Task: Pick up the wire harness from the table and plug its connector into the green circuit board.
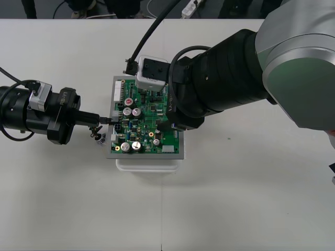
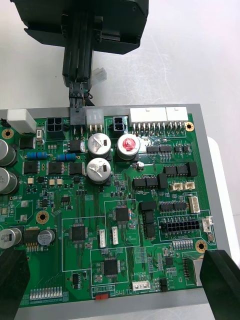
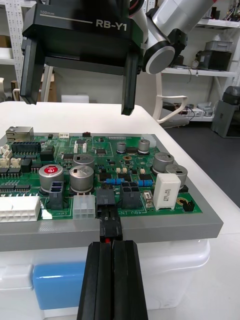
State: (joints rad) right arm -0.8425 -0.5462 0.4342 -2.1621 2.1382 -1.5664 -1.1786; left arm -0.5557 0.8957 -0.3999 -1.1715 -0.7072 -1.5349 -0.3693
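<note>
Pale table (image 1: 251, 198) carries the white base (image 1: 149, 166) with the green circuit board (image 1: 145, 129) on top, and the first risk sits at that scale. A sideways push from the left could slide base and board across the table, since nothing I can see pins them down. The right claw (image 3: 80, 102) hovers just above the board with its fingers spread wide and nothing between them. If it dropped or drifted it could strike the tall capacitors (image 3: 82, 176), and it is not bracing the board against such a push. The left claw (image 1: 105, 120) is closed tight on the wire harness (image 1: 98, 134), gripping it at the black plug (image 3: 110, 223), level with the board's left edge. Pushing while the plug is tilted or off-line with the black header (image 3: 107, 196) could bend pins or make the plug slip between the fingers. Letting go too soon could leave it half seated. The loose wires of the harness show just beside the left claw's fingers, near the board's left edge and off the board, where they might snag. The plug juts from the fingertips and touches the header at the board's rim; whether it is fully home I cannot tell.
</note>
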